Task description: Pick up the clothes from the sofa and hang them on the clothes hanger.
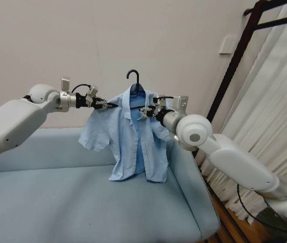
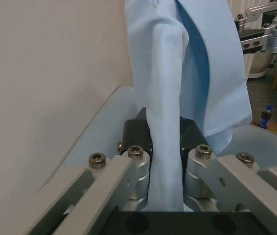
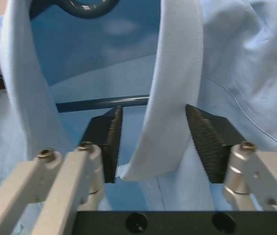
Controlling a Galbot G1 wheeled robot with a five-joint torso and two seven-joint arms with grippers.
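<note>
Above pale blue fabric sofa (image 1: 57,202), holding light blue short-sleeved shirt (image 1: 128,147) up, already draped on dark hooked hanger (image 1: 133,78), pinching its shoulder with left gripper (image 1: 104,105), straddling collar with right gripper (image 1: 146,111) spread open, so probably right side still to be gripped.

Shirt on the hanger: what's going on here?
The robot holds a light blue shirt, already on a dark hanger, in the air above the sofa. The left gripper is shut on the shirt's shoulder. The right gripper is at the collar, its fingers open either side of the collar band. The hanger's hook hangs on nothing.
</note>
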